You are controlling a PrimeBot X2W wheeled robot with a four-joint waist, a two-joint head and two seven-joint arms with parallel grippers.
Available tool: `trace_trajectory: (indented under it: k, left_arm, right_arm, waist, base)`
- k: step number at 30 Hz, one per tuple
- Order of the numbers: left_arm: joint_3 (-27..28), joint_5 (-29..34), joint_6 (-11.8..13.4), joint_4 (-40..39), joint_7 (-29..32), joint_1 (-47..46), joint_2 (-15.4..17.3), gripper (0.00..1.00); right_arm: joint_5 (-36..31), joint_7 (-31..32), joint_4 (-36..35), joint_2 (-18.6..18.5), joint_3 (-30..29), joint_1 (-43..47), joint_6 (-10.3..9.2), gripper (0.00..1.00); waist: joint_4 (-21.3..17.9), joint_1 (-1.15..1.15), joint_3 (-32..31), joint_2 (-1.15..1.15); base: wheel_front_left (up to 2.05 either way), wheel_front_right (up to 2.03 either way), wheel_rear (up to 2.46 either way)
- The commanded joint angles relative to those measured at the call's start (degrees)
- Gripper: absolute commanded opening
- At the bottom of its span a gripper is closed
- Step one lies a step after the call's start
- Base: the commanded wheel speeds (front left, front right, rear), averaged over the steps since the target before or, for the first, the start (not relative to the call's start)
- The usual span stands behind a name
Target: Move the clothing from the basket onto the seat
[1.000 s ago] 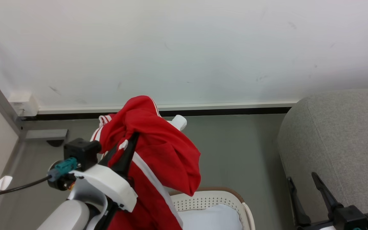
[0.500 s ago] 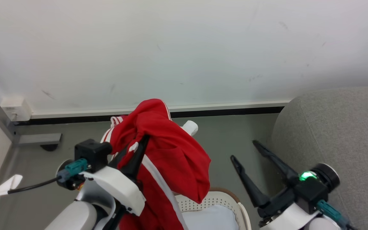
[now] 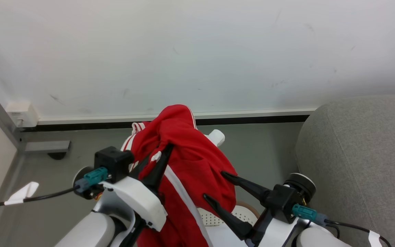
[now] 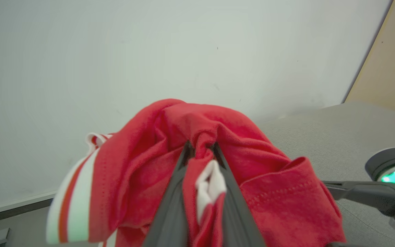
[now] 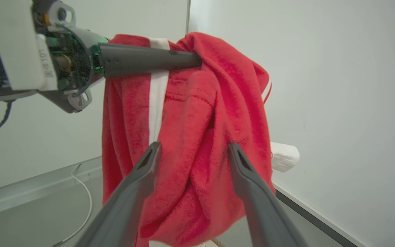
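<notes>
The clothing is held up above the basket, pinched near its top fold between the pressed-together fingers of the left hand. From that pinch the red cloth is draped downward, so its long axis is hung roughly upright. A white stripe is run down its near side, and its lower end is cut off by the bottom edge of the head view.

The right hand is held just to the right of the hanging cloth, with its fingers spread wide and pointed left at the lower half. In the right wrist view the red folds are framed between the two fingers, but whether cloth is touched cannot be told.

The seat is found to the right, beyond the right hand and well apart from the clothing.

The coming move is therefore judged to be a handover to the right hand. The load is borne by the arm farther from the seat, while the nearer right hand is empty. A second hold on the hanging part is likely to be wanted, so that the clothing can be let go by the left hand.
</notes>
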Motion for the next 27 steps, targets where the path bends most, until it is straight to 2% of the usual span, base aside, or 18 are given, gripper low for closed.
trace_trajectory:
  k: [1, 16, 21, 22, 23, 24, 25, 27]
  left_arm:
    - [-0.2, 0.2, -0.3, 0.0, 0.1, -0.8, -0.5, 0.00]
    - [-3.4, -1.3, -2.4, 0.9, 1.2, -2.3, -3.9, 0.00]
    - [-4.3, -2.2, -3.1, 1.5, 1.7, -2.8, -5.1, 0.00]
    - [-4.5, -2.3, -3.1, 1.6, 1.7, -2.9, -5.4, 0.00]
    - [-4.7, -2.3, -3.2, 1.6, 1.7, -2.9, -5.5, 0.00]
    - [-4.8, -2.3, -3.3, 1.7, 1.7, -3.0, -5.7, 0.00]
    - [-4.9, -2.3, -3.4, 1.8, 1.7, -3.1, -5.8, 0.00]
    - [-5.1, -2.4, -3.4, 2.1, 1.6, -3.1, -5.9, 0.00]
  right_arm:
    - [1.1, -1.2, 2.2, 0.6, 1.2, -1.8, -0.12, 1.00]
    - [5.7, -8.2, 18.5, 6.1, 11.2, -10.8, -0.12, 1.00]
    - [6.0, -9.9, 23.3, 8.5, 10.9, -12.6, -0.12, 1.00]
    - [6.2, -10.0, 24.1, 8.9, 11.0, -12.8, -0.12, 0.89]
    - [6.5, -10.0, 24.7, 9.3, 11.1, -12.9, -0.12, 0.49]
    - [7.1, -10.0, 25.3, 9.7, 11.3, -13.0, -0.12, 0.20]
    - [7.4, -10.0, 25.5, 10.1, 11.4, -13.2, -0.12, 0.00]
    - [8.1, -10.1, 25.5, 10.3, 11.5, -13.2, -0.12, 0.00]
  waist:
    - [0.2, 0.00, 0.0, 0.00]
    - [1.4, 0.00, -0.9, 0.00]
    - [1.8, 0.00, -1.1, 0.00]
    - [1.9, 0.00, -1.2, 0.00]
    - [2.0, 0.00, -1.2, 0.00]
    - [2.1, 0.00, -1.2, 0.00]
    - [2.2, 0.00, -1.2, 0.00]
    - [2.3, 0.00, -1.2, 0.00]
  base:
    - [0.00, 0.00, 0.00]
    - [0.00, 0.00, 0.00]
    - [0.00, 0.00, 0.00]
    - [0.00, 0.00, 0.00]
    - [0.00, 0.00, 0.00]
    - [0.00, 0.00, 0.00]
    - [0.00, 0.00, 0.00]
    - [0.00, 0.00, 0.00]
